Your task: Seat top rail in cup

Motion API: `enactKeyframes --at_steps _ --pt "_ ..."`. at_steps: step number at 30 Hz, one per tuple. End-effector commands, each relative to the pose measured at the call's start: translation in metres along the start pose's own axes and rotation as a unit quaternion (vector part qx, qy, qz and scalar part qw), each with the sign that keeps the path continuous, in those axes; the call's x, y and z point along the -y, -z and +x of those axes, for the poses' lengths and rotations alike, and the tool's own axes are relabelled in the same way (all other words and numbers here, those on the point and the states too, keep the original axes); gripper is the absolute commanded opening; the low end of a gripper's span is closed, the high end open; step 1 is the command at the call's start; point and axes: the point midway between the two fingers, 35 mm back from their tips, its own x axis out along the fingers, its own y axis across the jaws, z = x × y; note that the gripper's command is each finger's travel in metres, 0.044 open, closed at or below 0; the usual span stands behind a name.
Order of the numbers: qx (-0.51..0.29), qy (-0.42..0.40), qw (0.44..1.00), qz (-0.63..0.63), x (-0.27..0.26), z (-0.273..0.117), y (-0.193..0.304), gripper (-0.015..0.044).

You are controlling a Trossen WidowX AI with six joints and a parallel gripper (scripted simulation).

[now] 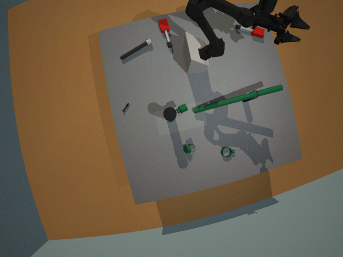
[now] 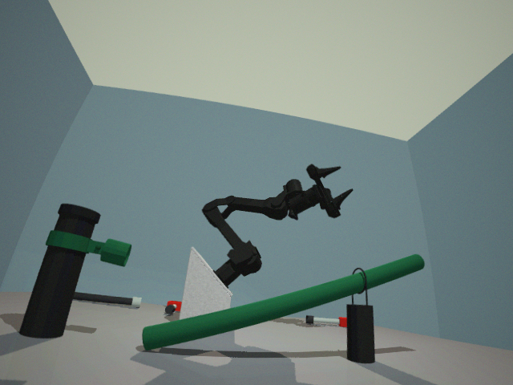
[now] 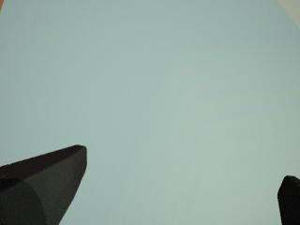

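At the left, the thick black cylindrical post [image 1: 169,113] [image 2: 55,285] leans somewhat in the exterior view and carries a green ring-shaped brace band [image 2: 68,241] high up, just under its black round cap [image 1: 169,112] [image 2: 78,212]. From the band a green cylindrical end cup [image 1: 182,108] [image 2: 115,252] points right. A careless push on the cup could drive the band down or twist it round the post.

Right of the cup, apart from it and lower, lies the cut end of the long green tubular rail [image 1: 224,102] [image 2: 264,306], down at the surface [image 1: 149,176] [image 2: 103,364]. The rail slopes up rightward through the thin dark wire loop [image 2: 365,285] on the short black post [image 2: 360,333]. Dragged too far left, it could slip out of the loop; raised at a wrong angle, its cut end would probably catch the cup's rim.

Farther back, above the rail, the end effector [image 1: 304,33] [image 2: 346,178] [image 3: 187,174] has its fingers wide apart with nothing between them.
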Motion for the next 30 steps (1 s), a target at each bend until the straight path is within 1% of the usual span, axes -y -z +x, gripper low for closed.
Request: enactKeyframes --at_steps 1,2,5,10,14,17,21,24,27,30 --pt "-0.001 -0.002 1.000 -0.002 -0.001 0.001 0.000 0.0426" --pt "-0.003 -0.006 1.000 -0.007 -0.004 0.002 0.001 0.0440" --pt "-0.024 -0.040 0.998 -0.038 -0.027 0.013 0.008 0.0440" --pt "-0.106 -0.131 0.981 -0.099 -0.081 0.038 0.052 0.0440" --pt "-0.194 -0.213 0.950 -0.121 -0.115 0.048 0.109 0.0440" --pt "-0.275 -0.264 0.918 -0.113 -0.130 0.045 0.159 0.0440" --pt "-0.391 -0.310 0.864 -0.067 -0.136 0.027 0.228 0.0440" --pt "-0.478 -0.325 0.816 -0.008 -0.131 0.005 0.274 0.0440" --pt "-0.558 -0.320 0.763 0.069 -0.121 -0.023 0.314 0.0440" --pt "-0.625 -0.294 0.704 0.161 -0.106 -0.055 0.345 0.0440"
